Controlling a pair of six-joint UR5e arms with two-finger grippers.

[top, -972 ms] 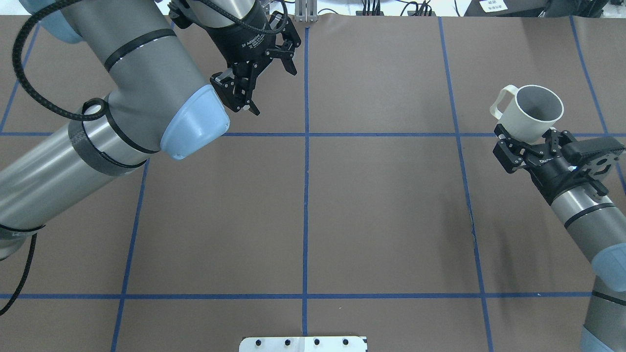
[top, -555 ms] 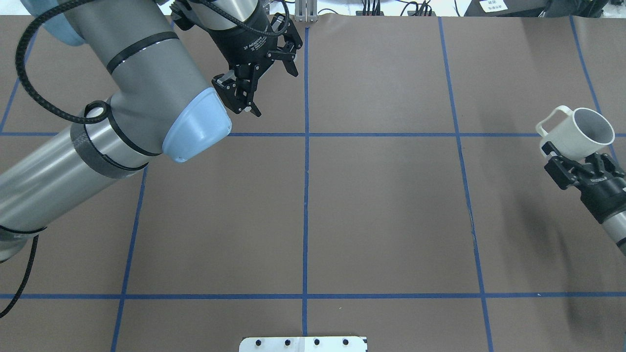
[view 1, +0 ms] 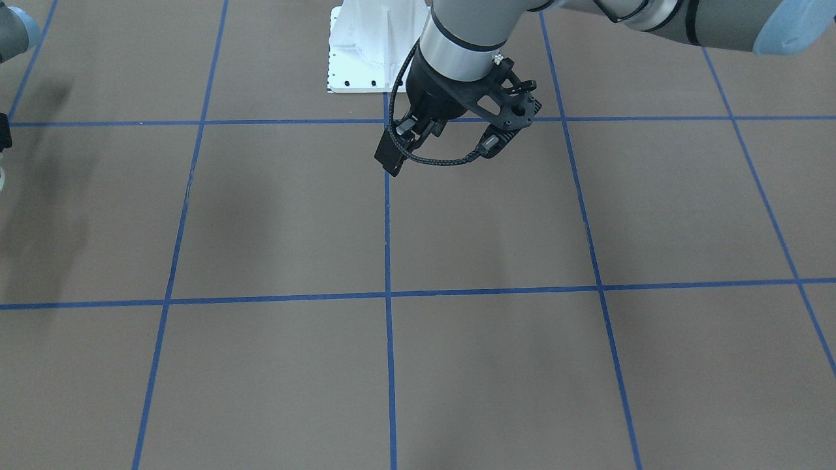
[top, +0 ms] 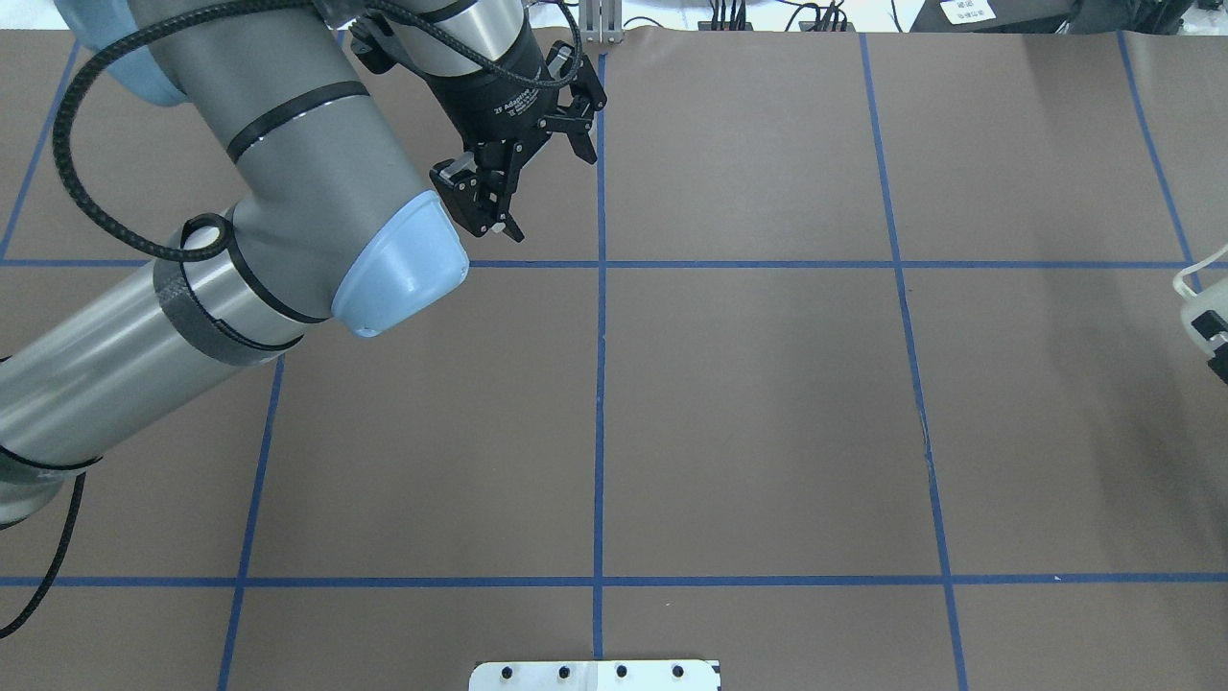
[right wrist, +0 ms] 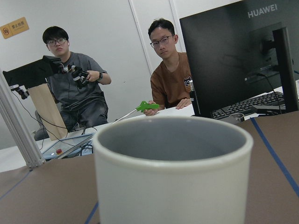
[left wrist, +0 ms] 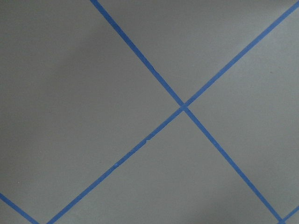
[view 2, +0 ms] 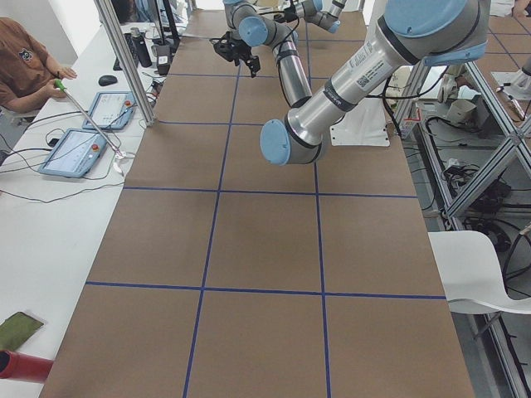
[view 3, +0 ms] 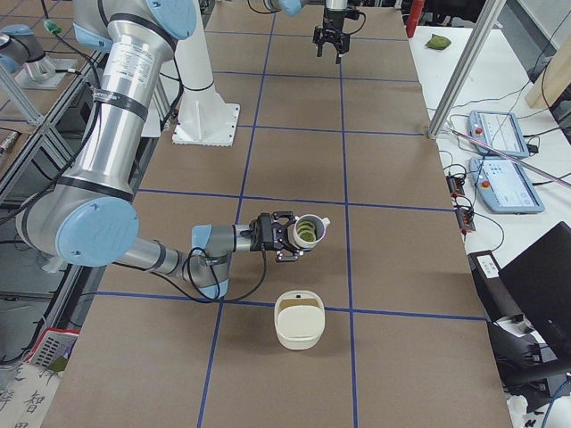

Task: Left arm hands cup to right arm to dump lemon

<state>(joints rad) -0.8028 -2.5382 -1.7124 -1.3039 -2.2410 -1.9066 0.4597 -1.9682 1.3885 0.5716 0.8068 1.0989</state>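
My right gripper (view 3: 278,237) is shut on the white cup (view 3: 309,231) and holds it above the table, mouth up and slightly tilted. The yellow-green lemon (view 3: 306,234) lies inside the cup. In the overhead view only the cup's handle (top: 1199,274) and a bit of the right gripper (top: 1215,342) show at the right edge. The cup (right wrist: 173,177) fills the lower middle of the right wrist view; its mouth and grey inside wall show there. My left gripper (top: 537,178) is open and empty, far from the cup, over the back middle of the table. It also shows in the front-facing view (view 1: 394,151).
A white bowl (view 3: 298,343) stands on the table just in front of the held cup. The robot's white base plate (view 1: 356,52) sits at the table's robot side. Two operators (right wrist: 173,70) and a monitor (right wrist: 238,56) are beyond the table. Tablets (view 3: 500,134) lie alongside.
My right arm has carried the cup to the right, almost out of the overhead view. My left gripper has shifted slightly right and stays open.
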